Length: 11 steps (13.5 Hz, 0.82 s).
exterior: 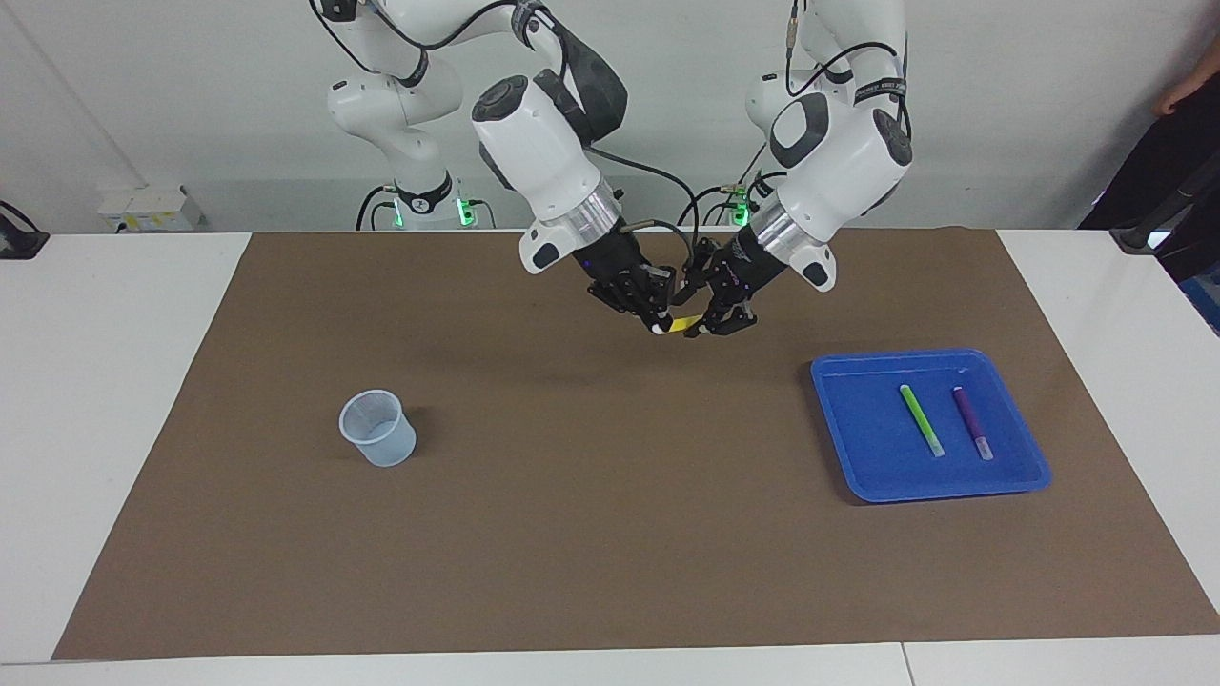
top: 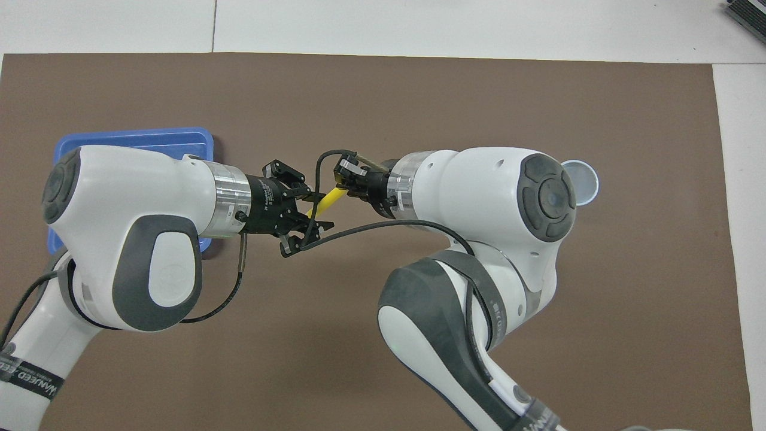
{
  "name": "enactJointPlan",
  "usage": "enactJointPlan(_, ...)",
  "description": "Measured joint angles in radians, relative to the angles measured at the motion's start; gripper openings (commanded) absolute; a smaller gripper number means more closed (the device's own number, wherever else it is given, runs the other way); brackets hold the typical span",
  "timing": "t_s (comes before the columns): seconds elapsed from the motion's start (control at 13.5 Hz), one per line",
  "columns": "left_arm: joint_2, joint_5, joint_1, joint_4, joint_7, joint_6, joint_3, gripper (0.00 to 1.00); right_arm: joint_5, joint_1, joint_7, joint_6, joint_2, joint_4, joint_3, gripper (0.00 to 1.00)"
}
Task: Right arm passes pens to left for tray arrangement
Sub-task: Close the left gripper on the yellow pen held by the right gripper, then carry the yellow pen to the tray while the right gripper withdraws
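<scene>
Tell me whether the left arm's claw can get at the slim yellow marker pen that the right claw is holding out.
Probably yes. The left claw is already around the free end of the slim yellow marker pen, up over the brown mat; only the right claw, gripping the other end, is near.

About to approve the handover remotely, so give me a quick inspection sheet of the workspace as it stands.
Surface: brown mat on a white table.
Job's things: yellow pen held in the air between both grippers; green pen and purple pen lie apart in the blue tray.
Clutter: translucent cup toward the right arm's end.
Grippers: right gripper shut on the yellow pen; left gripper around its other end, grip unclear.
Cables: black cable loops by both grippers.
Surroundings: person beside the table.
</scene>
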<state>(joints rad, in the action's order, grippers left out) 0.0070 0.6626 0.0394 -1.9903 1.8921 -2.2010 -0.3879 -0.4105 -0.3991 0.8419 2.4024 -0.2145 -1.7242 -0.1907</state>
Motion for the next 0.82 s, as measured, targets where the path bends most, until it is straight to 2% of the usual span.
enactJointPlan(0.07,0.000,0.000,0.000,-0.002,-0.001,-0.003,0.002,0.00,0.000,0.000,0.000,-0.002,0.000,0.000,0.000,0.12)
enactJointPlan(0.3,0.001,-0.003,-0.002,-0.005,0.003,-0.012,0.007,0.00,-0.004,-0.001,0.002,-0.009,0.003,-0.001,-0.002,0.12)
enactJointPlan(0.37,0.000,-0.003,-0.002,-0.005,0.003,-0.012,0.006,0.00,-0.004,-0.001,0.002,-0.009,0.004,-0.001,-0.002,0.20)
enactJointPlan(0.44,0.000,-0.003,-0.002,-0.005,0.003,-0.012,0.006,0.00,-0.004,-0.001,0.002,-0.009,0.004,-0.001,-0.002,0.36)
enactJointPlan(0.52,-0.001,-0.003,-0.003,-0.005,0.000,-0.012,0.007,0.00,-0.004,0.000,0.002,-0.009,0.004,-0.001,-0.002,0.94)
enactJointPlan(0.59,-0.002,-0.003,-0.003,-0.005,-0.002,-0.011,0.007,0.00,-0.004,-0.001,0.002,-0.009,0.004,-0.001,-0.002,1.00)
enactJointPlan(0.82,-0.005,-0.003,-0.005,-0.005,-0.007,-0.001,0.008,0.00,-0.001,0.005,-0.002,-0.025,0.004,0.000,0.006,1.00)
